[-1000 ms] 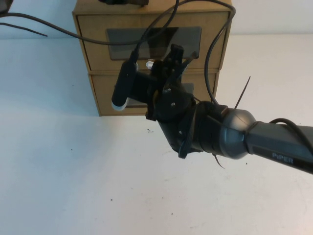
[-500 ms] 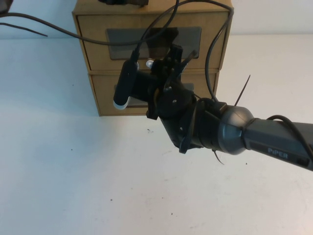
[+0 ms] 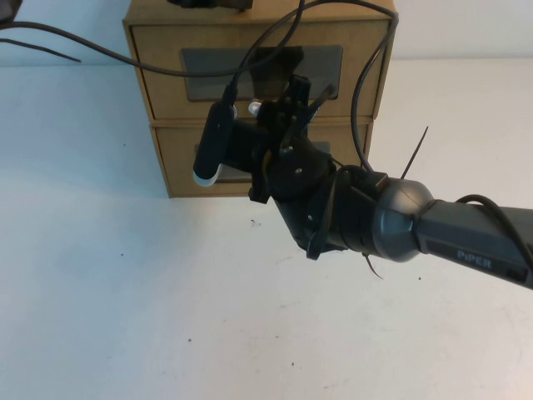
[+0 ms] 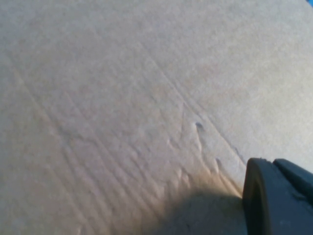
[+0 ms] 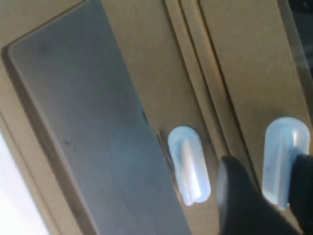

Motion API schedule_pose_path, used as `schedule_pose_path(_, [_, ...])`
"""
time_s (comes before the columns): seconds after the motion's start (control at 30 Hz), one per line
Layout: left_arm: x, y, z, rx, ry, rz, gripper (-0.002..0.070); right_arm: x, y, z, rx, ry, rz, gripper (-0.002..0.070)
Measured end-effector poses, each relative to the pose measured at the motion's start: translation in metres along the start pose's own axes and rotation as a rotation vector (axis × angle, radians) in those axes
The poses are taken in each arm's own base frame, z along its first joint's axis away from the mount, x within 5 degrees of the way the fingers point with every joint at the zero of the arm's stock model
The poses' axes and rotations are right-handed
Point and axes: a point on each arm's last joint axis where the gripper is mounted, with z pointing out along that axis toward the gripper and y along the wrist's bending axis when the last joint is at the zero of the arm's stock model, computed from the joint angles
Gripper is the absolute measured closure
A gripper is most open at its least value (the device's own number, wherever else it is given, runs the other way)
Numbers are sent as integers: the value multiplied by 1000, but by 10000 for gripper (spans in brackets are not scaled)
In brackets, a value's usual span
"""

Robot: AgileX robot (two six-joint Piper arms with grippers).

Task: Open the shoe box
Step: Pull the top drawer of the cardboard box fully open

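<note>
Two brown cardboard shoe boxes stand stacked at the table's back, an upper one [image 3: 158, 67] and a lower one [image 3: 179, 162]. Each has a dark window in its front. My right gripper [image 3: 310, 87] is up against the fronts and open. A translucent white handle [image 5: 286, 147] sits between its black fingers [image 5: 239, 200]. That handle lies across the seam between the boxes from a second handle [image 5: 188, 164], which is free beside the window [image 5: 88, 122]. My left gripper [image 3: 208, 2] rests on top of the upper box, whose cardboard [image 4: 122, 107] fills the left wrist view.
Black cables [image 3: 166, 68] loop across the upper box front and down to the right arm [image 3: 400, 221]. The white table [image 3: 125, 292] spreads in front of and beside the boxes. A cable tie [image 3: 414, 154] sticks up from the right arm.
The right arm has edged very slightly toward the boxes. Its jaws stand as before and the boxes have not moved.
</note>
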Motion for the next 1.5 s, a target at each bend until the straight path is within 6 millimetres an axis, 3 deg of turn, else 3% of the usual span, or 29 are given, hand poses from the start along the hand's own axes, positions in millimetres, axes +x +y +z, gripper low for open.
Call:
schedule_pose_path(0.43, [0, 0, 0, 0, 0, 0, 679, 0, -4, 1, 9, -5, -9, 656])
schedule_pose_path(1.03, [0, 0, 0, 2, 6, -43, 679, -6, 2, -8, 27, 23, -82, 665])
schedule_pose_path(1.5, [2, -1, 0, 8, 20, -54, 679, -8, 11, -36, 6, 26, -128, 666])
